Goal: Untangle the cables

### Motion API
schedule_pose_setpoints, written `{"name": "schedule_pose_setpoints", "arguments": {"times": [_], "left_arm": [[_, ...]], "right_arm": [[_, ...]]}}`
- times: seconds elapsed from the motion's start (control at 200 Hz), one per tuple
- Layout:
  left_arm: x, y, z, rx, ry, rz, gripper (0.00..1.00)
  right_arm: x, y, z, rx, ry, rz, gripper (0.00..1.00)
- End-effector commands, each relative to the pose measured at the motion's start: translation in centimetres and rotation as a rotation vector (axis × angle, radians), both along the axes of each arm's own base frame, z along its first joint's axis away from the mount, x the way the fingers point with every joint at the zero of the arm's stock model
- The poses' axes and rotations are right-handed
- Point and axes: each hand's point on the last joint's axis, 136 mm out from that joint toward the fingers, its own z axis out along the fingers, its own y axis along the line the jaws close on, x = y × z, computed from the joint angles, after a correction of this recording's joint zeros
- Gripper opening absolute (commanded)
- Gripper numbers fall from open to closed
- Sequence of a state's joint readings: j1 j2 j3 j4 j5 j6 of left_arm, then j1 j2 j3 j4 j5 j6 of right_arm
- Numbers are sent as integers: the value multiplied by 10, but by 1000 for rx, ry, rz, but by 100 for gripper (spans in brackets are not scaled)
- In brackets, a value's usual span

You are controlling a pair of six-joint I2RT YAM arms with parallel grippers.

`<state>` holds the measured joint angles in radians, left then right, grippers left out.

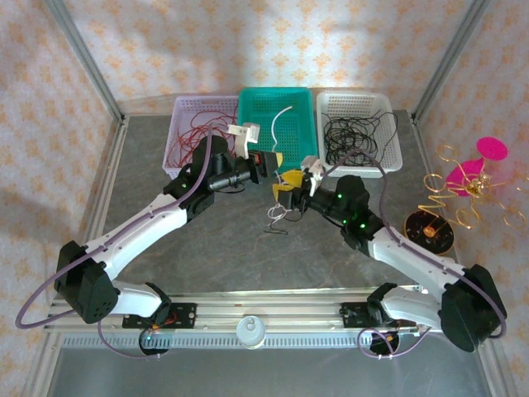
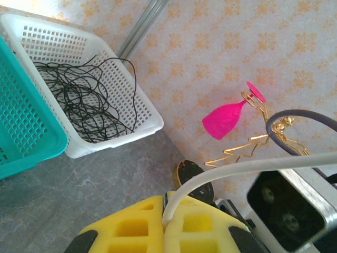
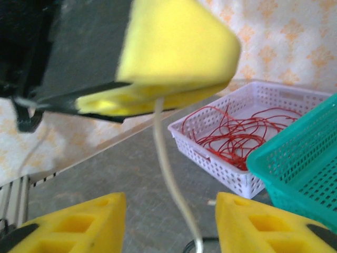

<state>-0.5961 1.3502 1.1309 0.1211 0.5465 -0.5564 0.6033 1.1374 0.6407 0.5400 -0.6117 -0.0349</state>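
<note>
Desk: the cable tangle (image 1: 278, 217) lies on the desk (image 1: 207, 256), just beneath both sets of fingers.
Left arm: left fingers (image 2: 152, 226) clenched on the white cable (image 3: 166, 158).
Right arm: right fingers (image 3: 89, 224) released, one on each side of that cable, apparently not touching it.
Cable axis: hangs from the left fingers down through the right gap.
Nearer arm: probably the right.
</note>
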Motion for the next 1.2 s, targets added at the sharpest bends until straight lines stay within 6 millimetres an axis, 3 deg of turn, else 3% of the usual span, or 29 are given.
{"name": "schedule_pose_setpoints", "arguments": {"times": [0.0, 0.155, 0.355, 0.566, 0.786, 0.936, 1.021, 1.081, 1.191], "left_arm": [[-10, -6, 24, -56, -36, -36, 0], [-9, -2, 39, -93, -42, 6, 0], [-11, 3, 79, -155, -98, 20, 0], [-15, 10, 126, -208, -160, 42, 0], [-15, 20, 173, -195, -225, 85, 0], [-20, 27, 214, -202, -303, 103, 0], [-21, 27, 226, -213, -315, 99, 0], [-20, 25, 227, -220, -310, 90, 0], [-18, 21, 218, -208, -288, 83, 0]], "right_arm": [[21, -1, 24, 70, -86, -79, 40], [40, 7, -13, 9, -34, -111, 21], [19, 19, -91, -134, 112, -13, 16], [2, -4, -153, -215, 229, -79, 18], [-3, -35, -202, -299, 326, -208, 16], [-2, -54, -217, -312, 357, -311, 23], [-4, -56, -218, -326, 367, -312, 27], [-2, -58, -207, -311, 366, -328, 32], [-8, -52, -156, -221, 281, -283, 40]]}}
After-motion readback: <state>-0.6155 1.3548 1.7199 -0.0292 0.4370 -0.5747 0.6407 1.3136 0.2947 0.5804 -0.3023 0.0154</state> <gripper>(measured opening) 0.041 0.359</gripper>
